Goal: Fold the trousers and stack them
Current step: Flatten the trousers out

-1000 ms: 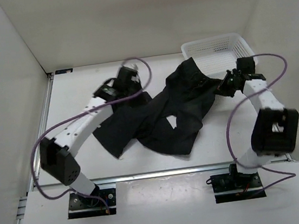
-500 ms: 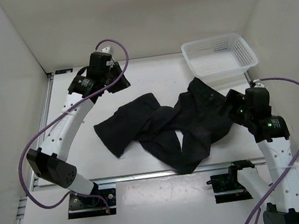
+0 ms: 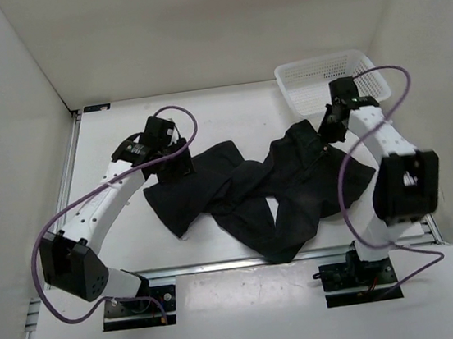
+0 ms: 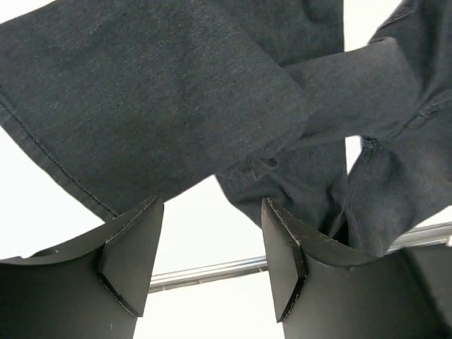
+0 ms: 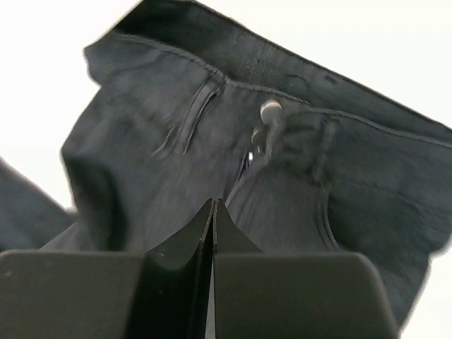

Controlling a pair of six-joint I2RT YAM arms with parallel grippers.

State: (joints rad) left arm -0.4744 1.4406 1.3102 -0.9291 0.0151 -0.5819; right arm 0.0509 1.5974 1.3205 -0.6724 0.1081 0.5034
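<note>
Fingers (image 4: pixel 134 258) of the left gripper (image 3: pixel 173 163) stand spread wide at centre-left of the overhead view, hanging over a trouser leg with nothing between them. The black trousers (image 3: pixel 249 187) sprawl crumpled across the middle of the white desk (image 3: pixel 228 111). One leg reaches left under that gripper, another fold bunches toward the lower centre, and the waistband end lies to the right. Over that end sits the right gripper (image 3: pixel 327 129), its fingers (image 5: pixel 191 247) pressed together, with the waistband button (image 5: pixel 270 109) just beyond their tips. Whether any cloth is caught I cannot tell. A white mesh basket (image 3: pixel 317 99) stands at upper right, just beside the trousers.
</note>
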